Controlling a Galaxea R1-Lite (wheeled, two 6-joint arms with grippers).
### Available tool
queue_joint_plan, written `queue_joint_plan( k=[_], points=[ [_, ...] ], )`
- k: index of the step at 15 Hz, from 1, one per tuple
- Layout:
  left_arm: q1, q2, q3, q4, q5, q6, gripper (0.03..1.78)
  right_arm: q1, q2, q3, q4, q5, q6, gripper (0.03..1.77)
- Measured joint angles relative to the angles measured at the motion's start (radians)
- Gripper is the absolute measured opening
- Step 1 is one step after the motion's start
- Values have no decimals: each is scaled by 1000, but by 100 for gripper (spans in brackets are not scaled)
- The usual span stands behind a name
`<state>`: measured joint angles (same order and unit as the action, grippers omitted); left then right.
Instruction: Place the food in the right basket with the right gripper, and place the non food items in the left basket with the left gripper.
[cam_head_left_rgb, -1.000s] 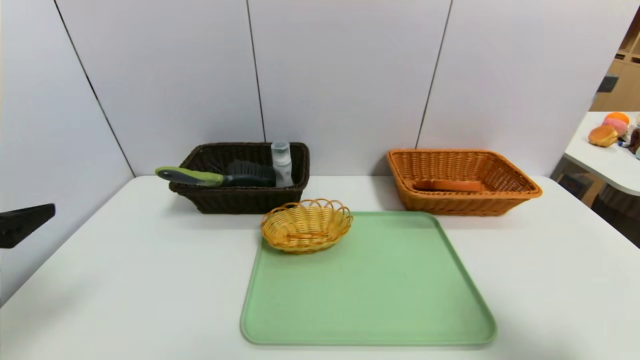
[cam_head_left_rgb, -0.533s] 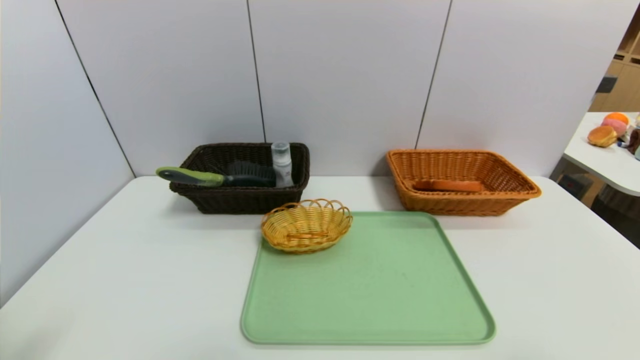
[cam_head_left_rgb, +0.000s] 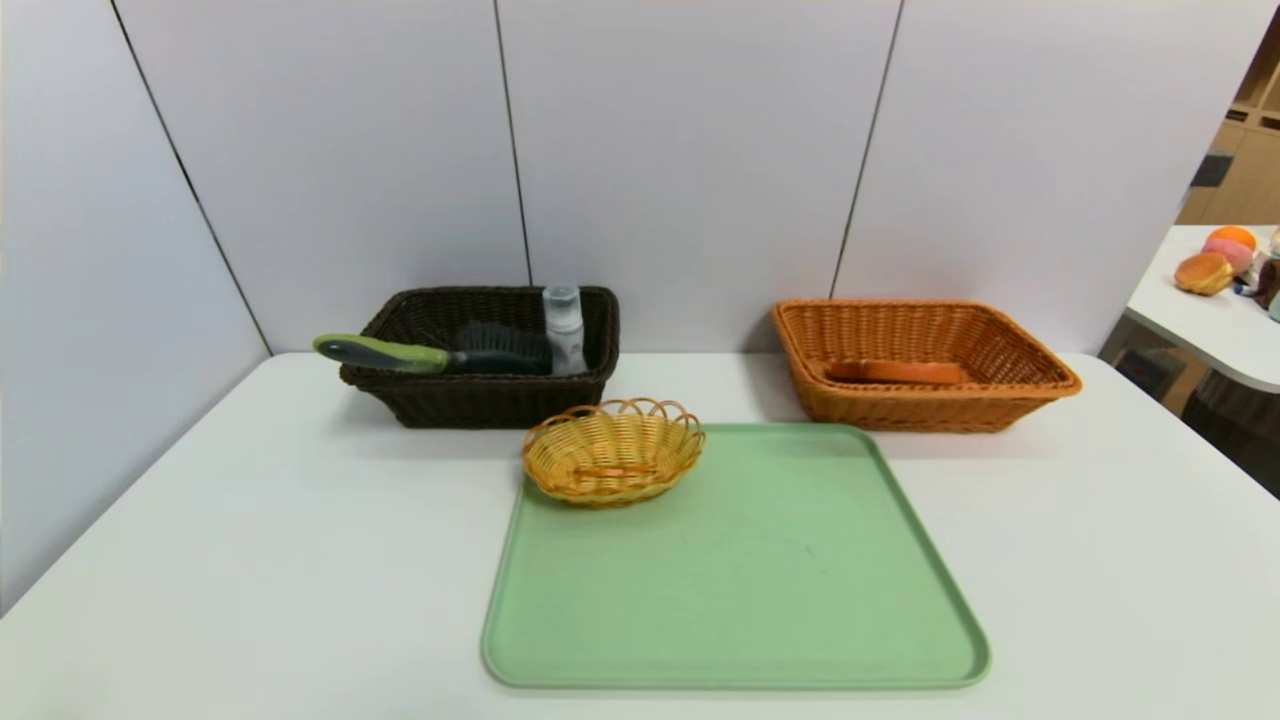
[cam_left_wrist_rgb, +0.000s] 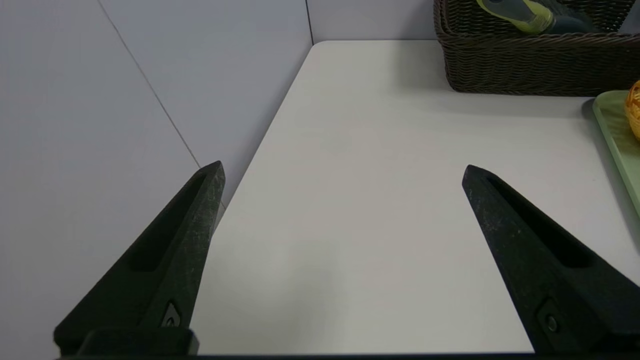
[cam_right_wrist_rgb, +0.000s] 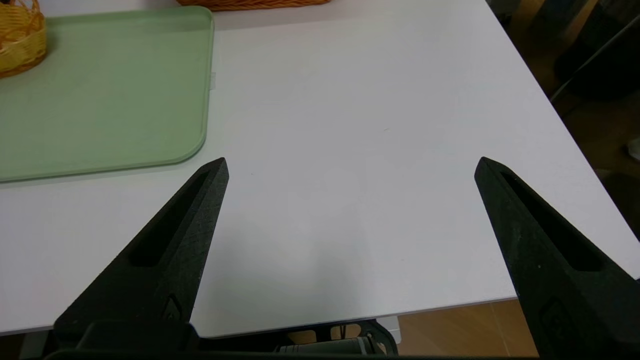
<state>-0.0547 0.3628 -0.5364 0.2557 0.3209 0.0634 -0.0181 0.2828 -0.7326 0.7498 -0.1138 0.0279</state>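
The dark brown left basket (cam_head_left_rgb: 480, 400) holds a green-handled brush (cam_head_left_rgb: 400, 354) and a clear bottle (cam_head_left_rgb: 563, 328). The orange right basket (cam_head_left_rgb: 1010, 400) holds an orange, sausage-like food item (cam_head_left_rgb: 897, 372). Both grippers are out of the head view. My left gripper (cam_left_wrist_rgb: 342, 170) hangs open over the bare table near its left edge, the left basket (cam_left_wrist_rgb: 525, 70) far ahead. My right gripper (cam_right_wrist_rgb: 351, 165) hangs open over the table's front right corner. Neither holds anything.
A green tray (cam_head_left_rgb: 735, 590) lies at the table's middle, with a small yellow wicker basket (cam_head_left_rgb: 612, 450) on its far left corner. Grey wall panels close the back and left. A side table with toy food (cam_head_left_rgb: 1215, 265) stands beyond the right edge.
The left gripper's black tip, visible at the head view's left edge a second ago, has withdrawn out of that view. Nothing on the table has moved.
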Motion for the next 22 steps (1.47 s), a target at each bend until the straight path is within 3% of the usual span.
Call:
queue_joint_plan(
  k=[5,7,10,13,16,22],
  points=[
    [30,-149,109,0,-3,3,169,6,-87,38,-4,23,-19,170],
    [44,-216,164,-3,-31,7,169,11,-115,66,-45,31,-32,170],
    [49,-281,195,-5,-104,13,169,14,-194,164,-203,66,-93,170],
    [50,-312,208,-9,-113,14,169,16,-257,249,-397,89,-168,170],
    [49,-347,243,-28,-122,23,169,16,-278,324,-562,160,-181,170],
    [49,-363,458,-353,-126,82,169,16,-284,647,-959,196,-206,170]
  ],
)
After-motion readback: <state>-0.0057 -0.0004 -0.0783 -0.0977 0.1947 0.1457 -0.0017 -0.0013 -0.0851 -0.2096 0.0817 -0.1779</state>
